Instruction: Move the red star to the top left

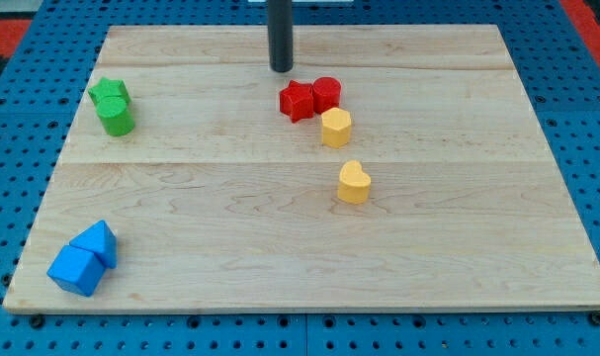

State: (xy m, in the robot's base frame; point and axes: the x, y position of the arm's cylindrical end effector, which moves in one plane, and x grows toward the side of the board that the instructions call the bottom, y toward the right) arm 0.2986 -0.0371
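The red star (297, 101) lies a little above the board's middle, touching a red round block (326, 94) on its right. My tip (282, 68) stands just above the star and slightly to its left, a small gap apart. A yellow block (336, 128) sits just below and right of the red pair. The board's top left corner holds no block.
A yellow heart (354, 183) lies right of centre. Two green blocks, a star (110, 94) and a round one (116, 118), touch at the left edge. Two blue blocks (94, 243) (74, 271) sit at the bottom left. The wooden board (458, 247) lies on a blue pegboard.
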